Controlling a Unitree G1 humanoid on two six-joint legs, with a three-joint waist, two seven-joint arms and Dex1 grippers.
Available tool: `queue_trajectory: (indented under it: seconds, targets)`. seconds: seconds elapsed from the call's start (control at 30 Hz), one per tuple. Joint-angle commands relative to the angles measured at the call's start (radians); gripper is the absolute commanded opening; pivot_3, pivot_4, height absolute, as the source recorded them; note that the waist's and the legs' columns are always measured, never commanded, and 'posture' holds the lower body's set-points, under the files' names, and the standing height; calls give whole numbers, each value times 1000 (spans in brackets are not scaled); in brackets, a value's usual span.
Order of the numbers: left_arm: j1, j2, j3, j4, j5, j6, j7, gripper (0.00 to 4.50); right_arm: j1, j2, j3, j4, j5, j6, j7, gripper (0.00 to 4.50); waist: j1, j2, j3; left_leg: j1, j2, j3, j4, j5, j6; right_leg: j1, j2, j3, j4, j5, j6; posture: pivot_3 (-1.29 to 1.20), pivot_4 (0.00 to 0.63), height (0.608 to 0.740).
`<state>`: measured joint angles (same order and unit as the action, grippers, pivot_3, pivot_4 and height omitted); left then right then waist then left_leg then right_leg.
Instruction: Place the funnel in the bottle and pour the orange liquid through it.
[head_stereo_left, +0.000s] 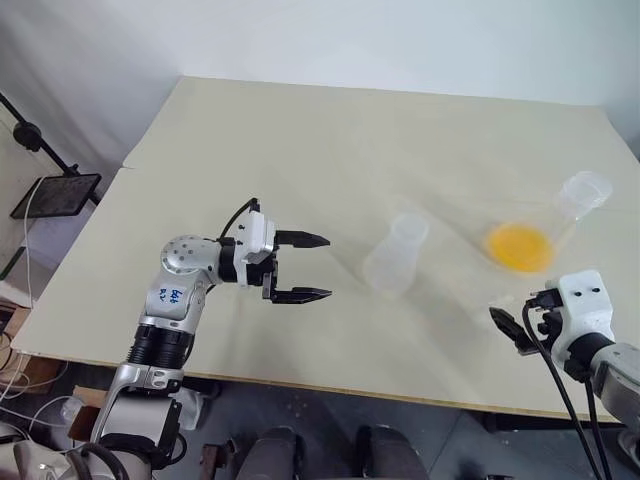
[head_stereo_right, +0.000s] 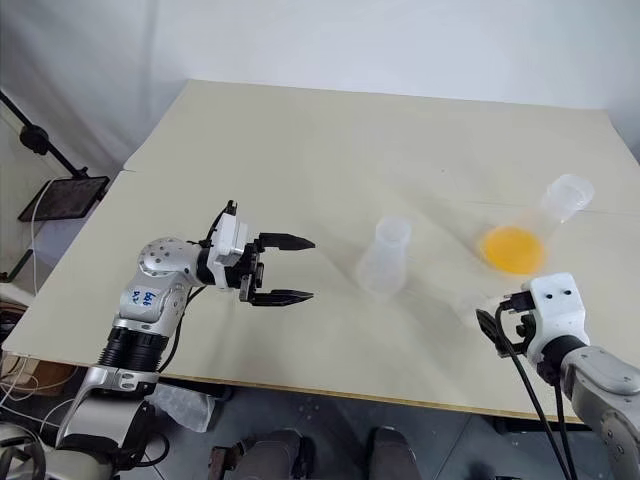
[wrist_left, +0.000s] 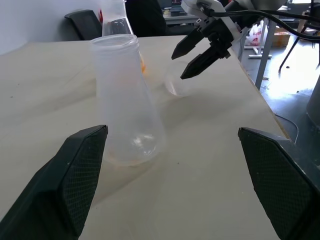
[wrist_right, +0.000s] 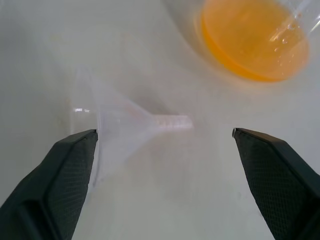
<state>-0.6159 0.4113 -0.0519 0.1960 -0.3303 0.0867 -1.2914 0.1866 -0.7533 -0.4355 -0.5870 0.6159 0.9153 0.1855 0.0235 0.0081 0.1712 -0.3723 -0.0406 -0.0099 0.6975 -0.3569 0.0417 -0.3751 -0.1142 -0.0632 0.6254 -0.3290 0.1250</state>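
Observation:
The bottle (head_stereo_left: 395, 258), a frosted white conical flask, stands upright at the table's middle. My left gripper (head_stereo_left: 300, 267) is open and level a short way to its left, pointing at it; the bottle (wrist_left: 127, 95) stands ahead of the fingers, beyond their tips. The funnel (wrist_right: 120, 125) lies on its side on the table, clear and faint, its wide mouth by one finger of my open right gripper (wrist_right: 165, 132), which hovers just above and before it. The orange liquid (head_stereo_left: 520, 247) sits in a clear long-necked flask (head_stereo_left: 585, 192) standing just beyond the funnel.
The beige table (head_stereo_left: 300, 130) stretches far back and to the left. Its front edge runs just below both grippers. A black stand with a dark plate (head_stereo_left: 55, 192) is off the table's left side. Black cables (head_stereo_left: 560, 400) hang from my right wrist.

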Motion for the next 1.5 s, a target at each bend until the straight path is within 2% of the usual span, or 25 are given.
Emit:
queue_trajectory:
  seconds: [0.03,0.37,0.53,0.6,0.73,0.83,0.93,1.0,1.07,1.17,1.27,1.37,1.5]
  targets:
    - [-3,5,-4,-40,-29,-1,-4,4500,-7,22,-7,16,-38,-54,28,3511,0,0,0,0,0,0,0,0,0,0,0,0,0,0,0,0,150,740]
    - [-16,6,-10,-27,-34,-3,-21,4500,-27,42,-72,74,-45,-104,114,46,0,0,0,0,0,0,0,0,0,0,0,0,0,0,0,0,150,740]
    - [-24,-2,-3,-12,-41,-15,-19,4500,-70,14,-157,90,26,-77,195,18,0,0,0,0,0,0,0,0,0,0,0,0,0,0,0,0,150,740]
    - [-26,-5,3,-9,-45,-17,-13,4500,-113,6,-217,88,128,-19,219,18,0,0,0,0,0,0,0,0,0,0,0,0,0,0,0,0,150,740]
    - [-30,-6,14,-5,-52,-16,1,4500,-230,-23,-354,108,459,149,198,18,0,0,0,0,0,0,0,0,0,0,0,0,0,0,0,0,150,740]
    - [-32,-4,19,0,-53,-16,10,4500,-284,-101,-399,189,769,260,113,18,0,0,0,0,1,-1,0,0,0,0,-1,0,-1,0,0,0,150,740]
    - [-35,-4,20,5,-53,-18,16,4500,-335,-278,-318,353,1171,244,-122,18,0,1,1,0,1,0,0,0,0,1,-2,0,-2,0,0,0,150,740]
    - [-38,-7,22,11,-50,-25,24,4500,-380,-358,-232,423,1328,231,-204,18,-1,1,1,-1,1,-1,0,0,0,2,-2,-1,-4,0,0,0,150,740]
    - [-43,-12,26,18,-46,-38,38,4500,-466,-389,-148,472,1356,258,-211,18,-1,0,1,-1,2,-1,0,0,0,2,-2,-2,-6,0,0,0,150,740]
    - [-45,-22,36,24,-38,-66,70,4500,-699,-288,-48,595,1356,299,-277,18,-6,-1,2,-3,2,0,0,0,1,2,-1,-2,-8,0,0,0,150,740]
    - [-42,-25,38,23,-41,-73,87,4500,-840,-218,5,699,1356,359,-358,18,-10,-1,2,-4,2,1,0,1,0,0,-1,-2,-8,0,0,0,150,740]
    - [-37,-21,37,16,-40,-75,95,4500,-919,-164,48,754,1356,416,-402,18,-4,-1,2,-5,3,-1,-1,1,0,-1,-1,-4,-7,0,0,0,150,740]
    - [-33,-16,38,7,-38,-79,109,4500,-948,-151,90,802,1356,475,-432,18,5,-1,2,-11,1,-7,1,1,0,-3,-2,-8,-7,0,0,0,150,740]
